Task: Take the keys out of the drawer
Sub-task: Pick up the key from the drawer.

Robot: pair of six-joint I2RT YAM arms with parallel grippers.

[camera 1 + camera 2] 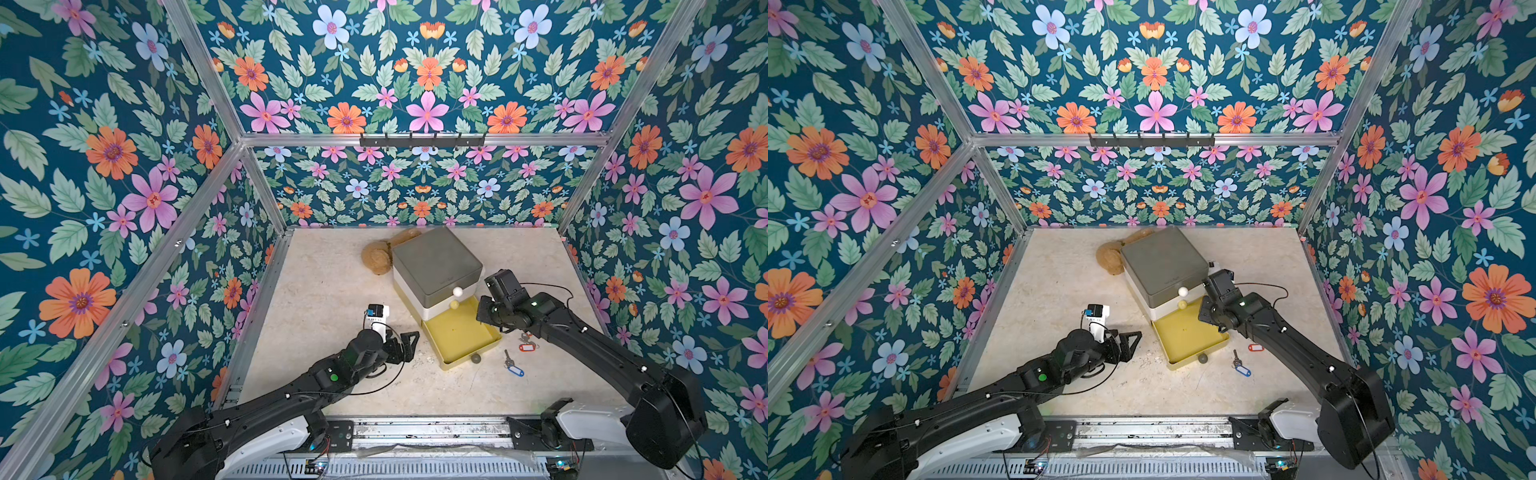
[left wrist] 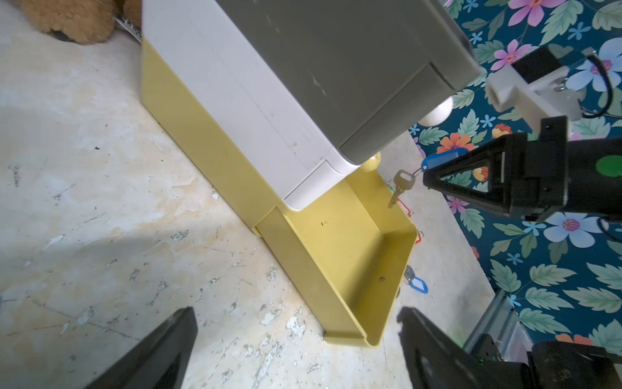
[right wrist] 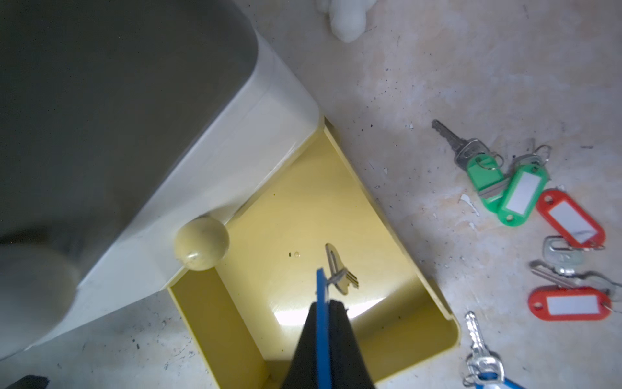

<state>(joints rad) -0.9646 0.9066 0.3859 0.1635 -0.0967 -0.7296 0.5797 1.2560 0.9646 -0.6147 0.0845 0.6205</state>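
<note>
The yellow drawer [image 3: 296,215] stands pulled out at the bottom of the drawer unit, and its floor [image 1: 455,332] is bare. My right gripper [image 3: 328,304] is shut on a blue tag [image 2: 441,160]. A silver key [image 2: 399,188] dangles from that tag above the drawer. More keys lie on the table beside the drawer: green tags [image 3: 520,195], red tags [image 3: 568,304] and a blue-tagged bunch [image 1: 515,371]. My left gripper [image 2: 296,311] is open over the table, left of the drawer's front corner, holding nothing.
The drawer unit [image 1: 436,257] has a grey top, a white middle drawer and round knobs [image 1: 458,291]. A brown plush toy [image 1: 376,257] lies behind it. A black hook rail [image 1: 422,141] runs along the back wall. Flowered walls close in three sides.
</note>
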